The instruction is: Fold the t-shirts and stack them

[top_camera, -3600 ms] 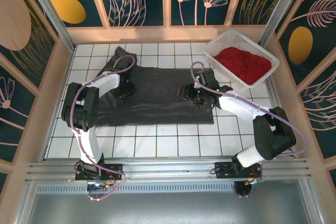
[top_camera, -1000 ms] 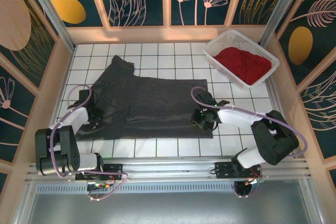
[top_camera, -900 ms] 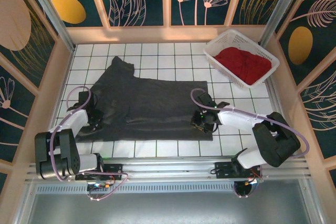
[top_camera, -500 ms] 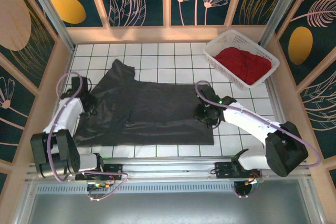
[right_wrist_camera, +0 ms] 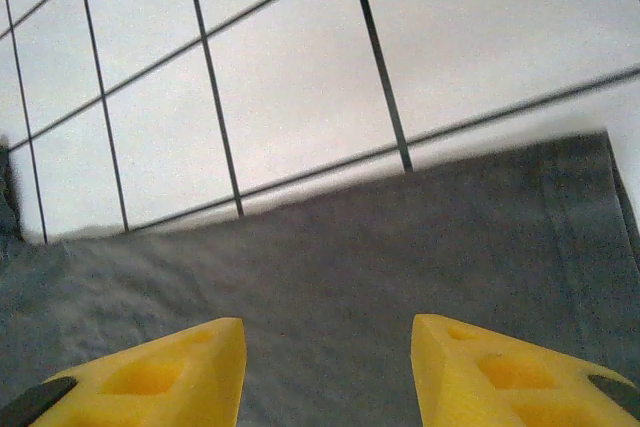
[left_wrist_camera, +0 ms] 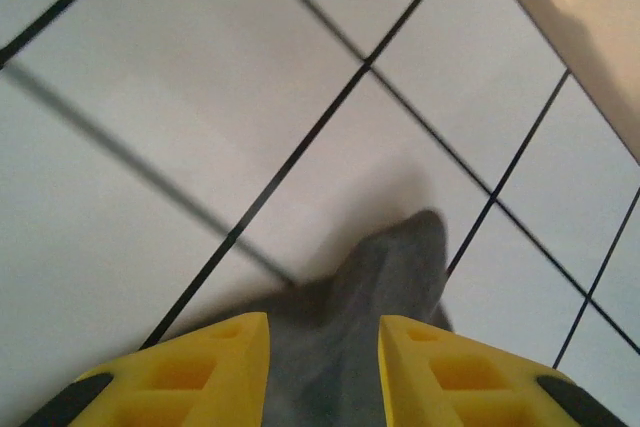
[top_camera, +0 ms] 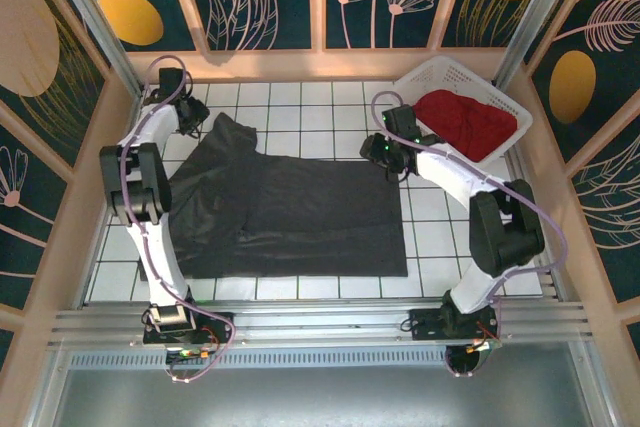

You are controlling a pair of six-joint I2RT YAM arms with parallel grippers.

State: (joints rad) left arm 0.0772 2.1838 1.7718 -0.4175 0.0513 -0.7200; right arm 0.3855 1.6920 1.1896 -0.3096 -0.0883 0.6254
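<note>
- Reach of both arms is changed from 1 second ago. The near hem is left behind. The left fingers (left_wrist_camera: 190,372) are now found at the far-left sleeve of the dark grey t-shirt (top_camera: 300,212). The right fingers (right_wrist_camera: 150,372) are found at its far-right corner, just beside the white basket (top_camera: 480,83).
- The left fingers are seen apart, with a peaked tip of grey cloth between them. Whether the cloth is touched cannot be told from the blurred wrist view.
- The right fingers are held open above the flat far edge of the shirt, and nothing is gripped.
- The dark grey t-shirt is spread flatter than 1 second ago. Its near hem is drawn into a straight line near the near edge of the tabletop (top_camera: 330,107), and creases are seen on its left side.
- Spreading is judged nearly done, and a first fold from the far edge is judged to be in preparation. No fold is made yet.
- The red t-shirt (top_camera: 465,122) is bunched inside the basket at the far right, so stacking is judged far off.
- The tabletop is covered in flat white tiles with dark grid lines.
- The cell is enclosed by pale wooden posts and dark teal panels (top_camera: 290,32) painted with leaves and orange ovals. A metal rail (top_camera: 320,322) is run along the near edge.
</note>
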